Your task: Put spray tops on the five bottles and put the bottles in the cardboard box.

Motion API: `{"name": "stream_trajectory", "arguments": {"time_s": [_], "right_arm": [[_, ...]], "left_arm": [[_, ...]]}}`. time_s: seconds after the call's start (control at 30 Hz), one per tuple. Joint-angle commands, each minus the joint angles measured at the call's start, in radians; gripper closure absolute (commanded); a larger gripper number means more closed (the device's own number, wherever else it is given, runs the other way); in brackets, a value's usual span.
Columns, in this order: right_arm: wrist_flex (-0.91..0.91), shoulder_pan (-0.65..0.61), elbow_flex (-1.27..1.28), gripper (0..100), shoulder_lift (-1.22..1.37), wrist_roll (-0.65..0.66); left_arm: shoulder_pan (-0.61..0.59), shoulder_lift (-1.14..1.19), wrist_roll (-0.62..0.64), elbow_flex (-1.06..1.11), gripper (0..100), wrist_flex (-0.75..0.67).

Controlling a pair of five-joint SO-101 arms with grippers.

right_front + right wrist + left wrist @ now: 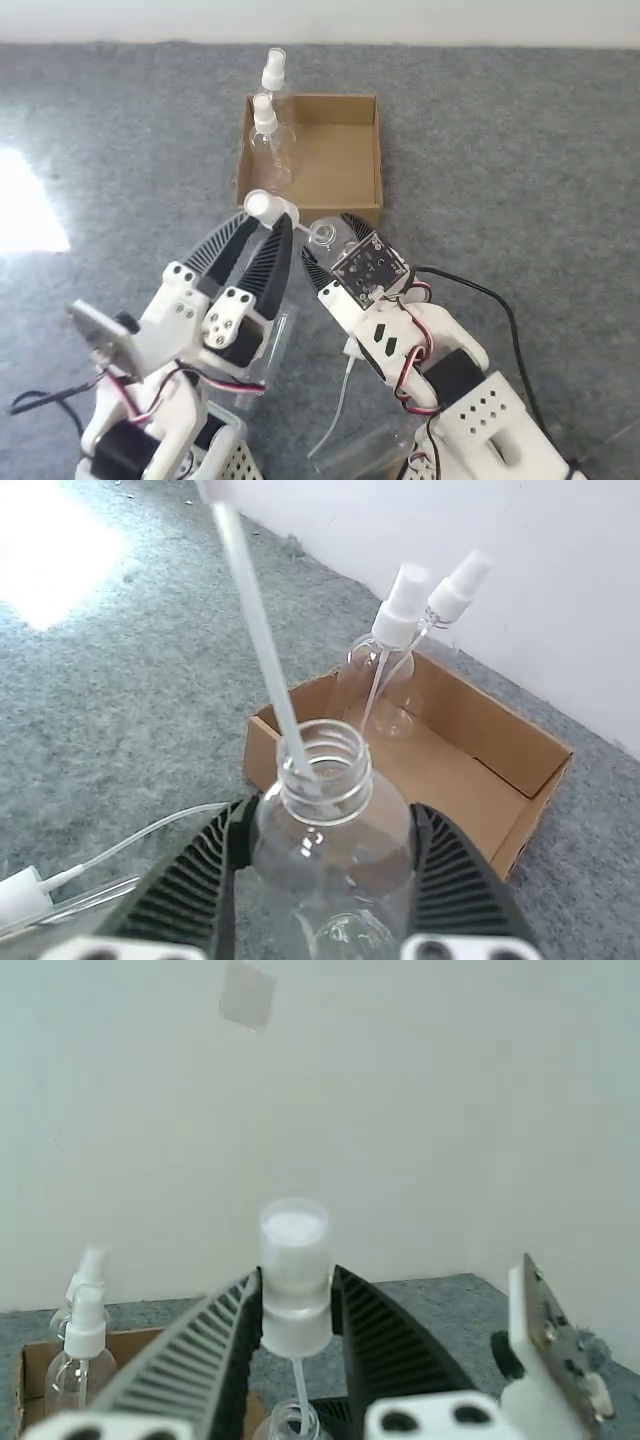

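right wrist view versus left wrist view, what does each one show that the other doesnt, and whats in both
Right wrist view adds: the bottle body clamped in the right gripper, plus a loose spray top lying on the table. Left wrist view adds: the white head of the spray top held in the left gripper. Shared: its tube dipping into the bottle's mouth, and the cardboard box with two topped bottles at one corner.

Grey speckled tabletop (520,150), bright light patch at one side. Open cardboard box (378,150) sits on it, far side, centre. At the near edge: white perforated basket (232,456), clear plastic container (355,450), and a loose spray top (20,898) lying flat with its tube.
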Motion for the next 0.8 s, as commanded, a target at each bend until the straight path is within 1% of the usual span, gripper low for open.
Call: {"name": "stream_trajectory", "arguments": {"time_s": [0.0,0.6,0.7,0.77], "right_arm": [[-0.024,0.010,-0.014,91.3,-0.039,0.012],[-0.021,0.008,-0.014,91.3,-0.039,0.012],[-0.021,0.008,-0.014,91.3,-0.039,0.012],[-0.021,0.008,-0.014,91.3,-0.039,0.012]], "left_arm": [[0.008,0.000,-0.006,0.018,99,-0.054],[0.009,0.002,-0.037,0.033,99,-0.052],[0.014,0.003,-0.066,0.030,99,-0.052],[0.038,0.003,-0.080,0.030,99,-0.048]]}}
